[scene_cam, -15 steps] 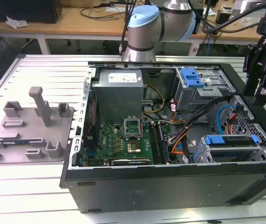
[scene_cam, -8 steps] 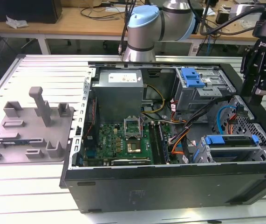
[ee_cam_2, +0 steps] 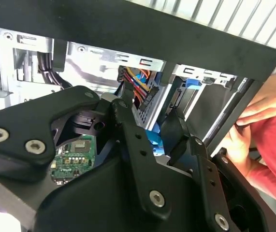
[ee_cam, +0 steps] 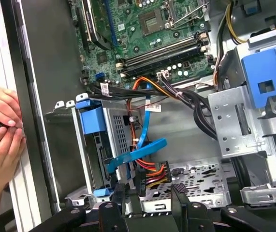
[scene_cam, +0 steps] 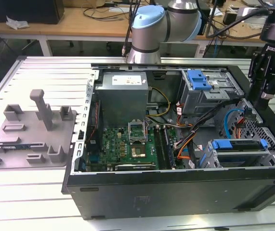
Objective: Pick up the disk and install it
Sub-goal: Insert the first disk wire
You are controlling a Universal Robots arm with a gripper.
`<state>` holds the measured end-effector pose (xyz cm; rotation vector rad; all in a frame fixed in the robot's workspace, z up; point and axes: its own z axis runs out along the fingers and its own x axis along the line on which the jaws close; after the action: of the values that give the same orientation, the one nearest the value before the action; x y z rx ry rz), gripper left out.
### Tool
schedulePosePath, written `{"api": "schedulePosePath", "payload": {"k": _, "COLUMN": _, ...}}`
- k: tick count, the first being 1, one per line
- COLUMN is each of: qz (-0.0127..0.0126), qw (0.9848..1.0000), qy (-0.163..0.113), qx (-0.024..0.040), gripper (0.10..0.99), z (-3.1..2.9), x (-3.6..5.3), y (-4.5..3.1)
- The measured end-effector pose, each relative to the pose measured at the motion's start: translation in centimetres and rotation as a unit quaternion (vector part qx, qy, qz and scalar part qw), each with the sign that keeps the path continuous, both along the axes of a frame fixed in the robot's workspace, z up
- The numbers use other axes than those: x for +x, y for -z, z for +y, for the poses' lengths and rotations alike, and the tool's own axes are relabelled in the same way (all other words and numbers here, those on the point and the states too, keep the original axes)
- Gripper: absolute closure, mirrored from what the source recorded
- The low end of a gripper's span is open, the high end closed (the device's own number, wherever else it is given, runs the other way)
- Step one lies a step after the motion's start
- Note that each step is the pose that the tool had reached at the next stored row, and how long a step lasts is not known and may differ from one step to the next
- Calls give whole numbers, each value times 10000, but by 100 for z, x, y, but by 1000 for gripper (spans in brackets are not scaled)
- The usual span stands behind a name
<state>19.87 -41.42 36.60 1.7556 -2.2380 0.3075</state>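
Over the exterior view's right side of the open computer case [scene_cam: 176, 190], we are seeing the black claw [scene_cam: 265, 96] hanging in the air. It is hanging above a bit of metal with lots of little holes, and it is not touching anything. In both wrist views we are looking down past its two fingers [ee_cam: 116, 200]. They are standing wide apart with nothing between them, so the claw is let go and carrying nothing. Below the fingers in the first wrist view, a flat blue cable [ee_cam: 138, 154] and a bunch of orange and red wires [ee_cam: 152, 171] are lying inside the case.

The disk [scene_cam: 238, 144] is sitting in a metal cage [scene_cam: 272, 156] at the near right corner of the case in the exterior view. We are telling it by the bright blue frame around its edges. It is lying a little way from the claw, lower down.

A green board [scene_cam: 127, 144] is lying flat in the middle of the case. A person's hands [ee_cam: 0, 140] are resting just outside the case wall, holding a small dark round thing. The case is lying on a white surface [scene_cam: 31, 202], and a grey tray [scene_cam: 31, 134] with small holders is sitting beside it on the exterior view's left.
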Motion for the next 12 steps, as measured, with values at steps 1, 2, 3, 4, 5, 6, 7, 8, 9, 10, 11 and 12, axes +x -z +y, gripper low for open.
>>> {"api": "schedulePosePath", "payload": {"k": 1, "qz": 10, "qw": 10000, "qy": 1, "qx": -26, "gripper": 584, "z": 3, "x": 0, "y": 9}}
{"api": "schedulePosePath", "payload": {"k": 2, "qz": 22, "qw": 10000, "qy": 1, "qx": -60, "gripper": 584, "z": 4, "x": 0, "y": 12}}
{"api": "schedulePosePath", "payload": {"k": 3, "qz": 24, "qw": 10000, "qy": 2, "qx": -68, "gripper": 584, "z": 5, "x": 0, "y": 14}}
{"api": "schedulePosePath", "payload": {"k": 4, "qz": 24, "qw": 10000, "qy": 1, "qx": -76, "gripper": 584, "z": 5, "x": 0, "y": 20}}
{"api": "schedulePosePath", "payload": {"k": 5, "qz": 28, "qw": 10000, "qy": 1, "qx": -92, "gripper": 584, "z": 5, "x": 1, "y": 26}}
{"api": "schedulePosePath", "payload": {"k": 6, "qz": 38, "qw": 9999, "qy": 1, "qx": -116, "gripper": 584, "z": 6, "x": 1, "y": 36}}
{"api": "schedulePosePath", "payload": {"k": 7, "qz": 47, "qw": 9999, "qy": 1, "qx": -133, "gripper": 596, "z": 6, "x": 1, "y": 44}}
{"api": "schedulePosePath", "payload": {"k": 8, "qz": 61, "qw": 9999, "qy": 1, "qx": -154, "gripper": 596, "z": 6, "x": 1, "y": 58}}
{"api": "schedulePosePath", "payload": {"k": 9, "qz": 82, "qw": 9998, "qy": 1, "qx": -176, "gripper": 733, "z": 6, "x": 2, "y": 83}}
{"api": "schedulePosePath", "payload": {"k": 10, "qz": 95, "qw": 9998, "qy": 1, "qx": -185, "gripper": 733, "z": 6, "x": 3, "y": 96}}
{"api": "schedulePosePath", "payload": {"k": 11, "qz": 106, "qw": 9998, "qy": 2, "qx": -195, "gripper": 733, "z": 6, "x": 3, "y": 109}}
{"api": "schedulePosePath", "payload": {"k": 12, "qz": 119, "qw": 9997, "qy": 1, "qx": -204, "gripper": 733, "z": 6, "x": 3, "y": 122}}
